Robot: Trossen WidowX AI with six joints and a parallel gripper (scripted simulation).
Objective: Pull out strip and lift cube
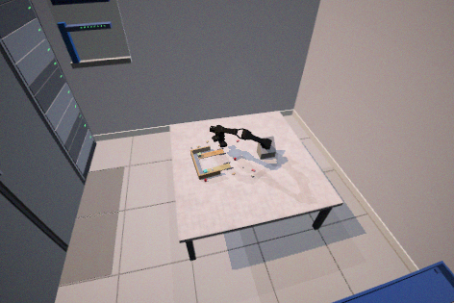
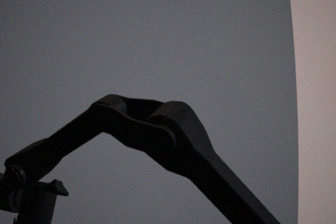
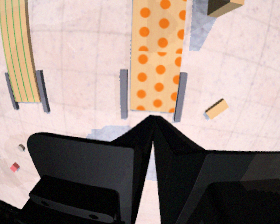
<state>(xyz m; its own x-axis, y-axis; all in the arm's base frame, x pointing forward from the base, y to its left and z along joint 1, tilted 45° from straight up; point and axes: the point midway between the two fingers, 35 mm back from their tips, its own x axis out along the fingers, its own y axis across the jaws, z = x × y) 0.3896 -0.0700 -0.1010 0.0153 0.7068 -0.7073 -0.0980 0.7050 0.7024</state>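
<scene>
In the wrist view an orange dotted strip runs away from me, and its near end lies between two short grey posts. My gripper is shut, with its tip low at that near end; I cannot see anything pinched between the fingers. A second strip with green lines lies to the left. In the top view both strips reach into a U-shaped wooden frame, with a small cyan cube at the frame's closed end. No cube label is readable.
Small red and tan bits lie scattered on the table around the frame. The arm's grey base stands to the right of the frame. The exterior view shows only the dark arm against a wall.
</scene>
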